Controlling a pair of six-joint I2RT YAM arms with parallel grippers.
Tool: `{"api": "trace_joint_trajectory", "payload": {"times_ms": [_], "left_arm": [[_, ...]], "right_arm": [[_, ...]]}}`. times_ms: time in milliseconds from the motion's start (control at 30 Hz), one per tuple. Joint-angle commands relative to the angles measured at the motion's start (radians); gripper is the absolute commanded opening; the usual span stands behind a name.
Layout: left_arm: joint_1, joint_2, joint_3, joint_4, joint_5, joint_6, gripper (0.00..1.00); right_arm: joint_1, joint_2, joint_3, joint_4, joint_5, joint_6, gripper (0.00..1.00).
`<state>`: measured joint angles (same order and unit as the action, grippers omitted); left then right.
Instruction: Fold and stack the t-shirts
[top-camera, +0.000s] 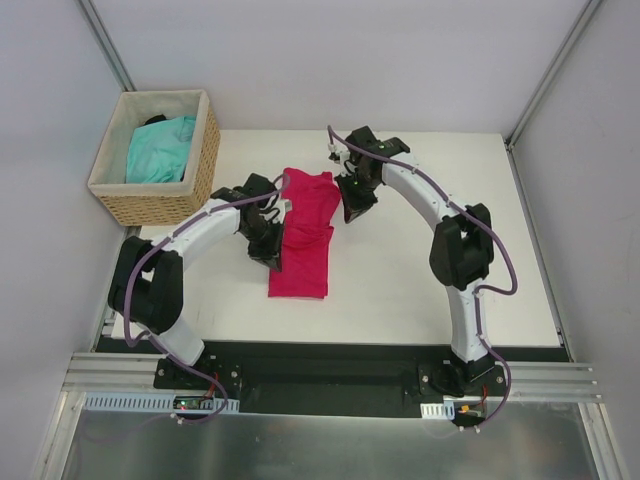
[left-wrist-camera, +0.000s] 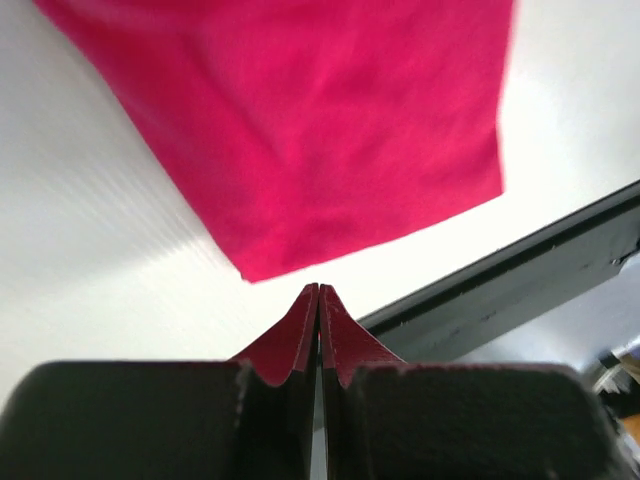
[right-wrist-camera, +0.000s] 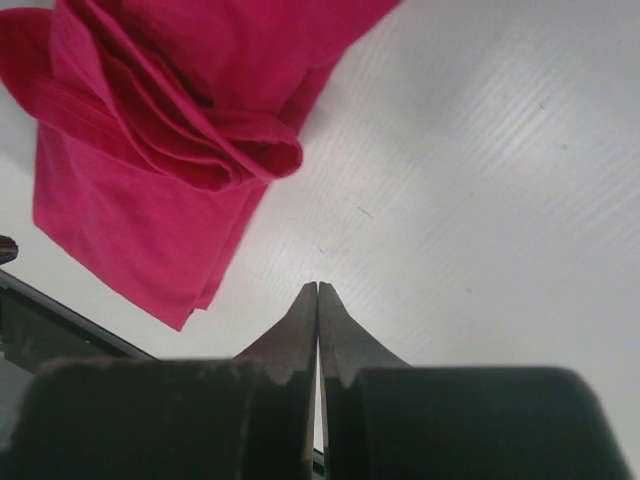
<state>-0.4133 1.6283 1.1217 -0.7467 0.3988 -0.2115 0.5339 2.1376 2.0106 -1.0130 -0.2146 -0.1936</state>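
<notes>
White tabletop (top-camera: 430, 290), crimson t-shirt (top-camera: 305, 235) between left gripper (left-wrist-camera: 318, 298) and right gripper (right-wrist-camera: 318, 296), both angled down, pressed together.

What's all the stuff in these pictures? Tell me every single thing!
pink t-shirt: one, crimson-pink, partly folded, middle of the table
turquoise t-shirt: one, turquoise, crumpled in the basket
basket: one, tan wicker, far left corner
table: one, white, under the pink t-shirt
left arm: one, white and black, near left
right arm: one, white and black, near right
left tool: one, black, shut, empty, by the pink t-shirt's left edge
right tool: one, black, shut, empty, by its right edge
</notes>
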Motion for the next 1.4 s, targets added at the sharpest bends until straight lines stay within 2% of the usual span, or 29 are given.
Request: {"api": "trace_joint_trajectory", "payload": {"times_ms": [0, 133, 233, 300, 600, 867, 1200, 1267, 1300, 1333, 1367], "left_arm": [[-0.01, -0.033, 0.121, 0.041, -0.032, 0.046, 0.0], [-0.01, 0.019, 0.202, 0.058, -0.009, 0.034, 0.0], [-0.016, 0.05, 0.199, 0.059, -0.009, 0.018, 0.0], [-0.021, 0.059, 0.178, 0.075, -0.029, 0.02, 0.0], [-0.021, 0.151, 0.191, 0.118, -0.018, 0.063, 0.0], [-0.022, 0.214, 0.237, 0.135, 0.002, 0.072, 0.0], [-0.028, 0.28, 0.305, 0.164, 0.002, 0.054, 0.0], [-0.028, 0.286, 0.309, 0.174, -0.009, 0.052, 0.0], [-0.028, 0.288, 0.313, 0.176, -0.018, 0.055, 0.0], [-0.028, 0.297, 0.317, 0.179, -0.023, 0.055, 0.0], [-0.028, 0.303, 0.326, 0.179, -0.029, 0.057, 0.0]], "right_arm": [[-0.005, -0.054, -0.062, 0.109, -0.181, -0.043, 0.01], [-0.011, -0.032, -0.096, 0.194, -0.302, -0.037, 0.01], [-0.012, 0.036, -0.052, 0.2, -0.484, -0.023, 0.01], [-0.008, 0.057, -0.038, 0.202, -0.529, -0.004, 0.01], [0.02, -0.007, -0.042, 0.163, -0.559, -0.009, 0.01], [0.029, -0.07, -0.075, 0.077, -0.511, -0.072, 0.01], [0.031, -0.13, -0.125, 0.053, -0.488, -0.089, 0.01], [0.029, -0.142, -0.122, 0.045, -0.471, -0.086, 0.23], [0.029, -0.145, -0.124, 0.044, -0.459, -0.083, 0.39], [0.029, -0.153, -0.128, 0.045, -0.445, -0.076, 0.61], [0.029, -0.168, -0.133, 0.045, -0.428, -0.073, 0.69]]}}
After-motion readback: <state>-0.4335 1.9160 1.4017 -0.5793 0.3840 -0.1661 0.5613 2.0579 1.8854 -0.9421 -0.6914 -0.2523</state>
